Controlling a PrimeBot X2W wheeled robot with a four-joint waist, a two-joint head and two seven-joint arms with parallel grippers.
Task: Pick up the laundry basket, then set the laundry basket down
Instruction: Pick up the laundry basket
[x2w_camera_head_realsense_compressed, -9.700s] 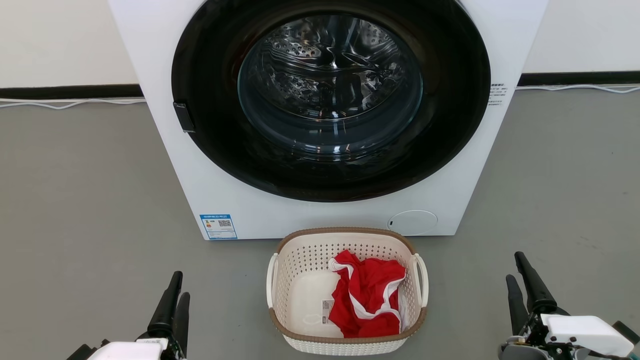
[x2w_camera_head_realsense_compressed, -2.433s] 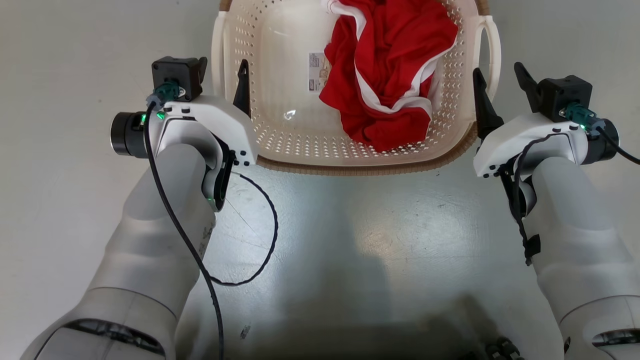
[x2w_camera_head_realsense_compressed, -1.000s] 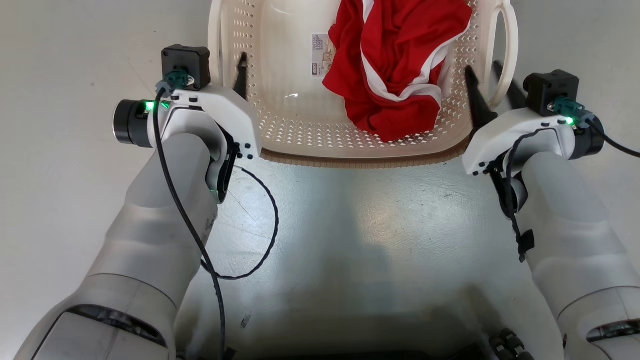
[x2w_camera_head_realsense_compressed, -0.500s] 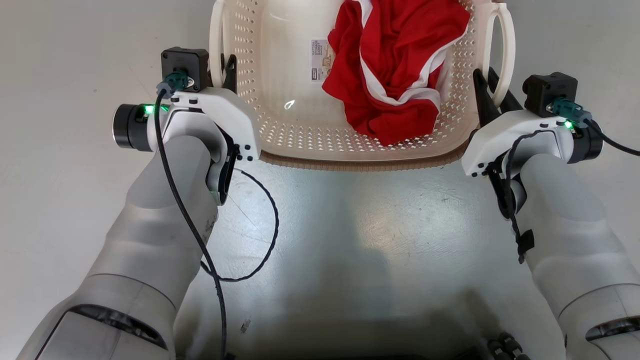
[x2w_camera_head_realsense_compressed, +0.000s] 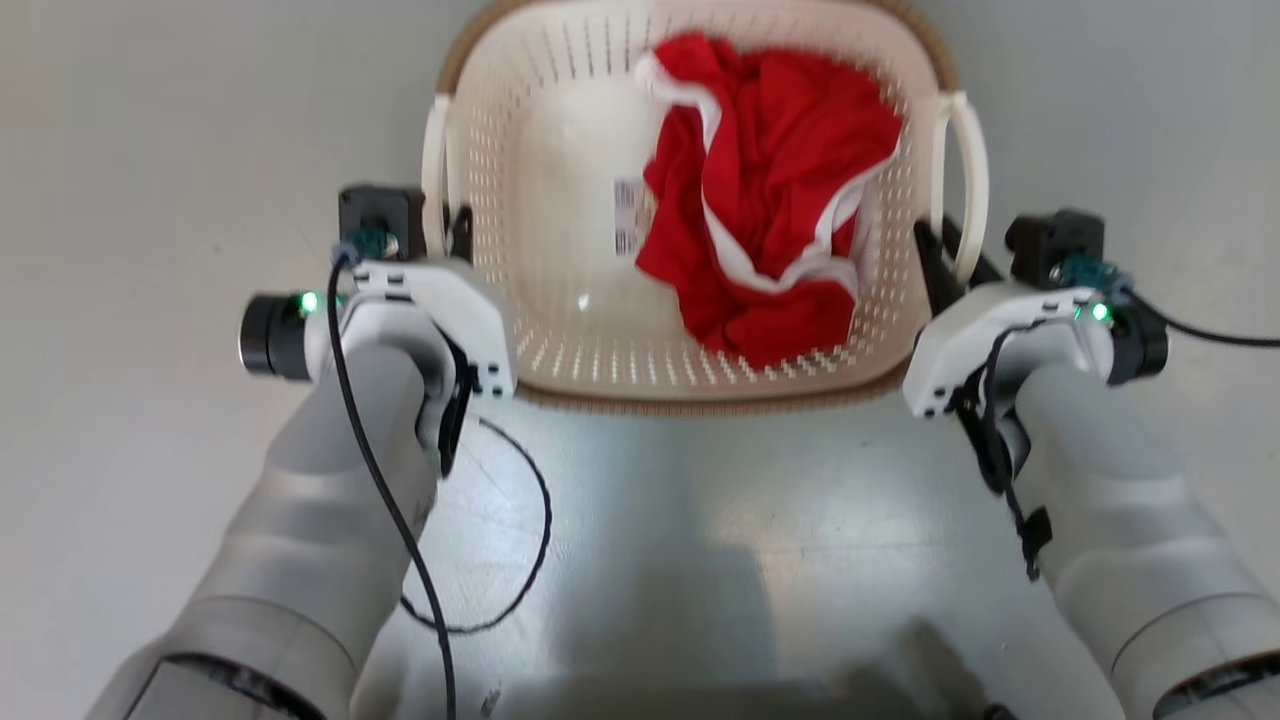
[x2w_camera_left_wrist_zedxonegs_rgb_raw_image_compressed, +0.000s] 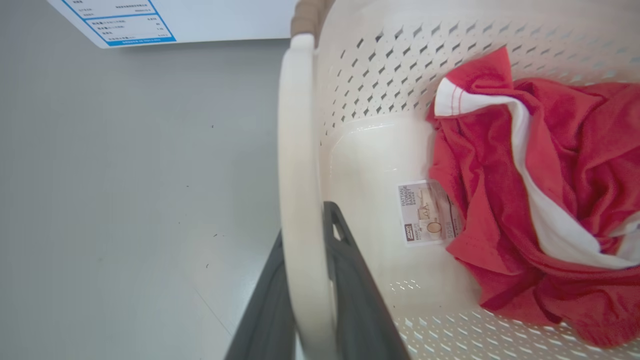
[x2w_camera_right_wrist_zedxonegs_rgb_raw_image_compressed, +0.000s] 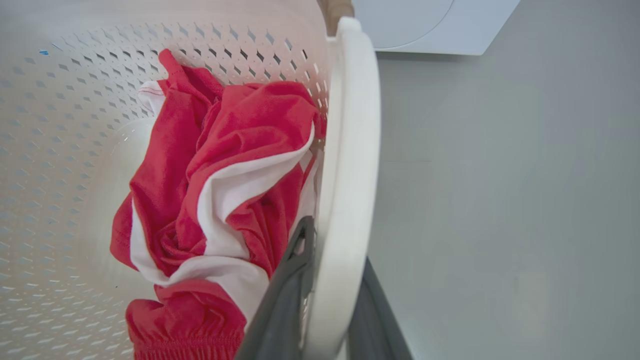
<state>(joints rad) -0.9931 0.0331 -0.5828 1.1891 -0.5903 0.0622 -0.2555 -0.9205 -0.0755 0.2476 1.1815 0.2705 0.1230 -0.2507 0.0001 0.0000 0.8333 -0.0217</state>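
Observation:
The laundry basket (x2w_camera_head_realsense_compressed: 520, 190) is cream-white and perforated, with a brown rim band, and it sits between my two arms in the head view. A red garment with white trim (x2w_camera_head_realsense_compressed: 770, 230) lies inside it. My left gripper (x2w_camera_head_realsense_compressed: 452, 228) is shut on the basket's left loop handle (x2w_camera_left_wrist_zedxonegs_rgb_raw_image_compressed: 299, 165), one dark finger (x2w_camera_left_wrist_zedxonegs_rgb_raw_image_compressed: 357, 300) on each side of it. My right gripper (x2w_camera_head_realsense_compressed: 945, 250) is shut on the right loop handle (x2w_camera_right_wrist_zedxonegs_rgb_raw_image_compressed: 350, 150), clamped between its fingers (x2w_camera_right_wrist_zedxonegs_rgb_raw_image_compressed: 282, 295). Whether the basket's base touches the floor is hidden.
The white washing machine's lower front, with a blue label (x2w_camera_left_wrist_zedxonegs_rgb_raw_image_compressed: 125, 20), stands just beyond the basket, and its corner (x2w_camera_right_wrist_zedxonegs_rgb_raw_image_compressed: 430, 25) shows past the right handle. Grey floor (x2w_camera_head_realsense_compressed: 700, 560) lies around. A black cable (x2w_camera_head_realsense_compressed: 525, 560) loops from my left arm.
Both grippers have closed from open onto the basket's side handles. The head camera has since shifted, so the whole basket now shows lower in the picture.

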